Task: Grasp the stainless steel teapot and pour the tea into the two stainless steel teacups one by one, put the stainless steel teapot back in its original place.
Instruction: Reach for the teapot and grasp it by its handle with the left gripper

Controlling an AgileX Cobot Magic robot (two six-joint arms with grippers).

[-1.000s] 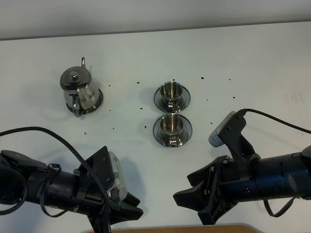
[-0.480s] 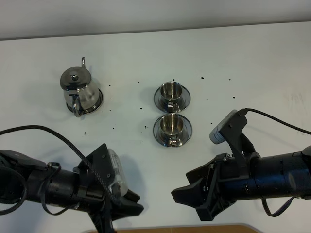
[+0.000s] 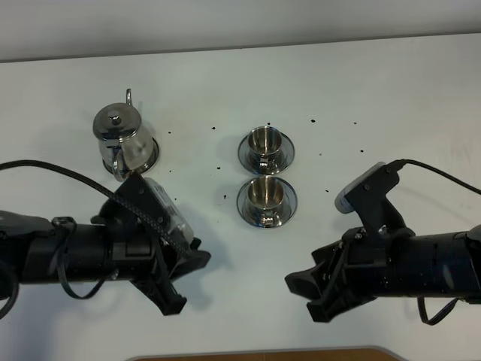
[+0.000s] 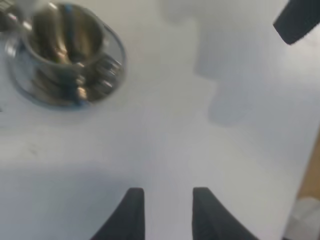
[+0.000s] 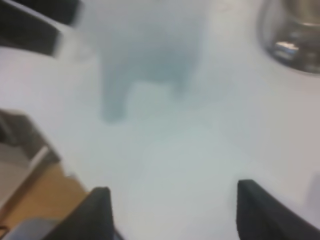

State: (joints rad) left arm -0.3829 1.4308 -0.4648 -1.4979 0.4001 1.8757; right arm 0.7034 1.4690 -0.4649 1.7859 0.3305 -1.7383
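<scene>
**Counter** [image 3: 421, 90]: white and flat, filling the high view. Dark specks [image 3: 218, 129] are scattered across its middle.

**Stainless steel teapot** [image 3: 119, 134]: upper left of the high view. It is upright with the knobbed lid on, the thin spout toward the top of the frame and the loop handle toward the bottom. It stands on a steel disc [image 3: 153, 155], whose rim shows to the right of the base.

**Upper teacup** [image 3: 263, 140]: centre of the high view, upright on its upper saucer [image 3: 288, 153].

**Lower teacup** [image 3: 264, 192]: directly below the first, upright on its lower saucer [image 3: 291, 201]. The two saucers lie just beside each other.

**Left gripper** [image 3: 188, 283]: lower left of the high view, pointing right over bare counter. It is apart from the teapot and the cups. In the left wrist view the left gripper [image 4: 166, 200] has its jaws a narrow gap apart with only counter between them. A teacup [image 4: 59, 42], blurred, sits on a saucer at that view's upper left; which of the two it is cannot be told.

**Right gripper** [image 3: 304, 299]: lower right of the high view, pointing left over bare counter, below and right of the cups. In the right wrist view the right gripper [image 5: 175, 197] has its jaws wide apart and holds nothing.
</scene>
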